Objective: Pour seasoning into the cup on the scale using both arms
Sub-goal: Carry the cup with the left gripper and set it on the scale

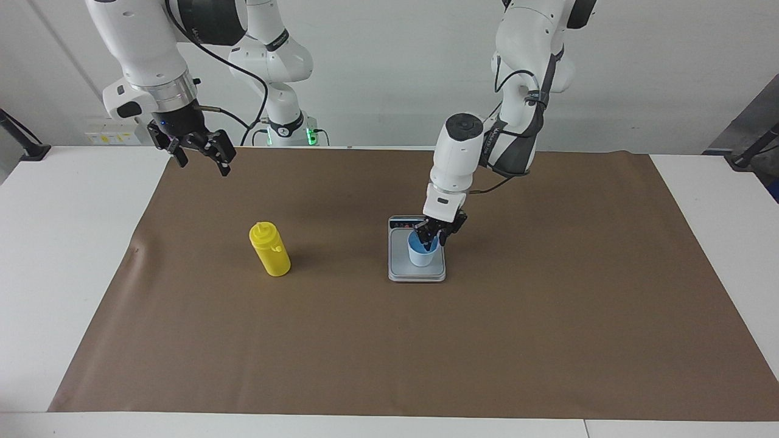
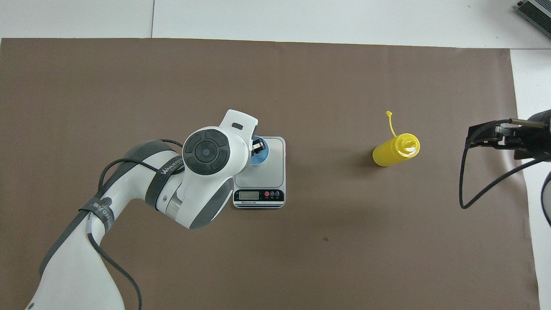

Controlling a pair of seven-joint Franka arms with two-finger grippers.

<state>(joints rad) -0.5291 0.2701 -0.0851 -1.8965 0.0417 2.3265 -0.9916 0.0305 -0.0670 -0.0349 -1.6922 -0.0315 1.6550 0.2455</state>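
Note:
The light blue cup [image 1: 421,255] stands upright on the silver-grey scale [image 1: 417,272], on its weighing plate. My left gripper [image 1: 433,237] reaches down onto the cup's rim on the left side; the arm hides most of the cup [image 2: 261,158] in the overhead view, where the gripper [image 2: 257,146] barely shows. The scale [image 2: 269,172] has its display strip on the edge nearer the robots. The yellow seasoning bottle [image 1: 269,249] stands upright on the mat toward the right arm's end [image 2: 394,150], its small cap hanging off on its tether. My right gripper [image 1: 201,155] is open and empty, raised over the mat's right side, and waits [image 2: 490,137].
A brown mat [image 1: 548,304] covers most of the white table [image 1: 61,243]. A black cable loop [image 2: 467,185] hangs from the right arm near the mat's edge.

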